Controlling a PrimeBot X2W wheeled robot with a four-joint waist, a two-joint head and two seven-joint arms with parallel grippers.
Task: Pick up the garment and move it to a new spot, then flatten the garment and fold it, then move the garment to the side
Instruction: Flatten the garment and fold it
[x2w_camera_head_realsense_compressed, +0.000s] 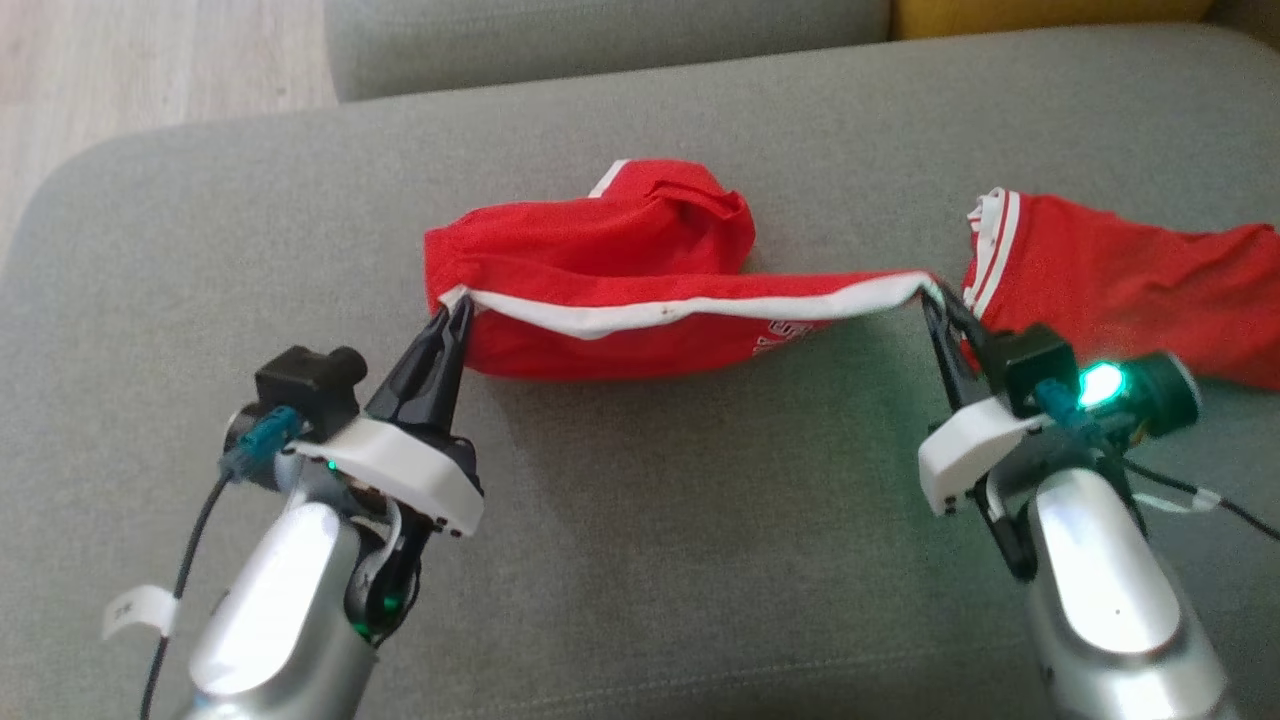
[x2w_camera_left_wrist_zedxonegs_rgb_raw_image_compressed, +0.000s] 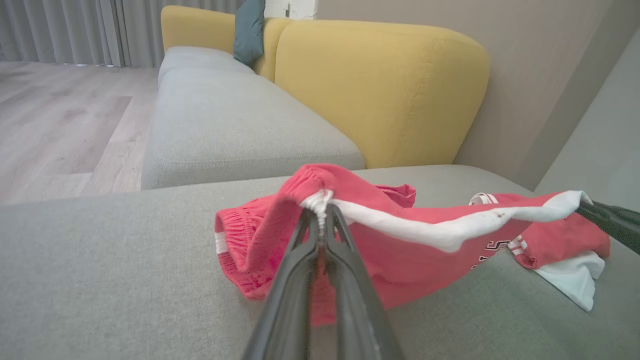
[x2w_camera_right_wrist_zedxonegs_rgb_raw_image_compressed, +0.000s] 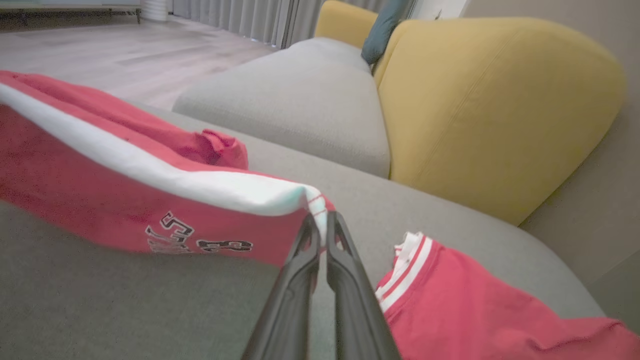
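Trailing out of view, the garment bears half-hidden, seemingly unreadable lettering.

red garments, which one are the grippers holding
The garment with the long white band and lettering, pinched at its ends by the left gripper and right gripper. The other garment, with striped trim, lies free on the cushion.

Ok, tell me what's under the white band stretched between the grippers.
Under the white band the red garment hangs down, lettering on it, onto the grey cushion. The left gripper and right gripper pinch the band's ends. Whatever lies beneath the bunched cloth is covered.
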